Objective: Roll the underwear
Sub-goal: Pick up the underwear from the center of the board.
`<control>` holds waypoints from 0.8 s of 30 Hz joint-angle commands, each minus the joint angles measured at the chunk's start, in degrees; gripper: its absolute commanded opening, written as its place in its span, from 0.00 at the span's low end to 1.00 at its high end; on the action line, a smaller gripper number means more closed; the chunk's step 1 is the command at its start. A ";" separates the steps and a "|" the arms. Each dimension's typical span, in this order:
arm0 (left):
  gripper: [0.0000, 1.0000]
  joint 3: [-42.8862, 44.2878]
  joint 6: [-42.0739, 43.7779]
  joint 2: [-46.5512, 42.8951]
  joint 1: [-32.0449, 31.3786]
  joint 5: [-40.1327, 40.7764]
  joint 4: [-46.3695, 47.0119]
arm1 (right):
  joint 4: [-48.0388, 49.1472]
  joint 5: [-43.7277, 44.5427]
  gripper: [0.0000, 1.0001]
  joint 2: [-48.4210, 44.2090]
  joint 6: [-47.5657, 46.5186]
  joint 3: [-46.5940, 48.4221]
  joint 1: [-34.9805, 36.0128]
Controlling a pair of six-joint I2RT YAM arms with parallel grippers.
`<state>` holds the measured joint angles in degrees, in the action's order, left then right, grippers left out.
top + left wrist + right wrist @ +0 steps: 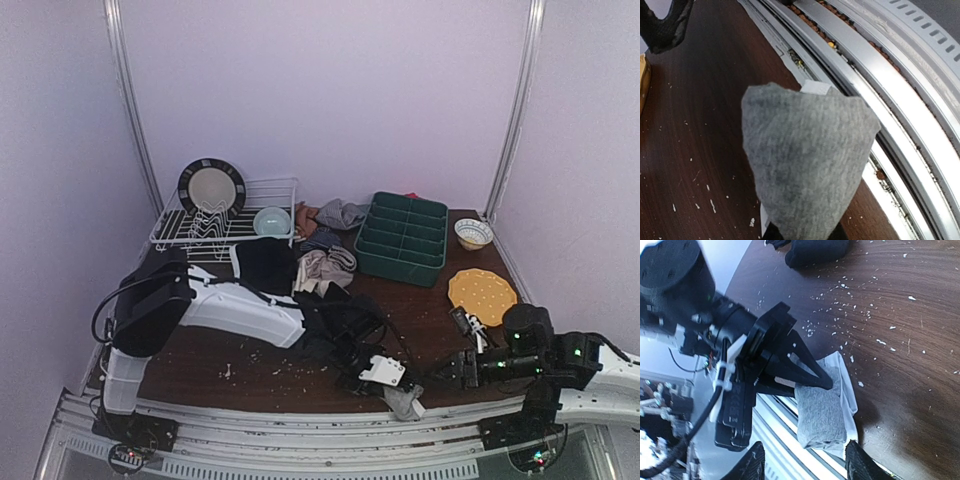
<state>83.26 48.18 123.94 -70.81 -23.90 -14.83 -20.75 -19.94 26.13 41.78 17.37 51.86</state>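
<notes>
A light grey underwear (403, 401), folded into a short thick roll, lies at the table's front edge and partly over the metal rail. My left gripper (394, 390) is shut on it. In the left wrist view the grey cloth (805, 165) fills the middle and hides the gripper (802, 236). In the right wrist view the roll (822, 412) sits between the fingertips of my open, empty right gripper (805, 462), with the left gripper's black fingers (800, 370) clamped on its far end. More underwear lies in a pile at the back: grey (340, 212), striped navy (318, 238), beige-pink (322, 268), black (265, 262).
A white dish rack (225, 228) with a plate (211, 187) and teal bowl (271, 221) stands back left. A green divided tray (403, 237), a small bowl (473, 233) and a yellow plate (481, 290) are back right. Crumbs dot the brown table (250, 365). A dark cloth lump (817, 250) lies farther in.
</notes>
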 commanded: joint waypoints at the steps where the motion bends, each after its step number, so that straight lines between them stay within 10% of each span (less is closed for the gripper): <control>1: 0.00 0.59 -1.84 4.92 -0.19 -4.37 -13.90 | 0.26 9.78 0.53 1.85 -4.63 -0.58 7.03; 9: 0.00 1.55 -2.48 5.90 -0.03 -5.49 -14.38 | 9.63 28.71 0.54 17.23 -12.46 3.38 26.52; 24: 0.00 -8.65 -11.50 -6.28 5.13 -6.05 -6.27 | 17.61 39.38 0.63 14.16 -11.22 1.71 27.82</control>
<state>80.93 42.54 122.15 -68.53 -30.06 -17.74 -4.58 13.13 44.34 29.78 18.41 79.79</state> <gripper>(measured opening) 0.131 0.616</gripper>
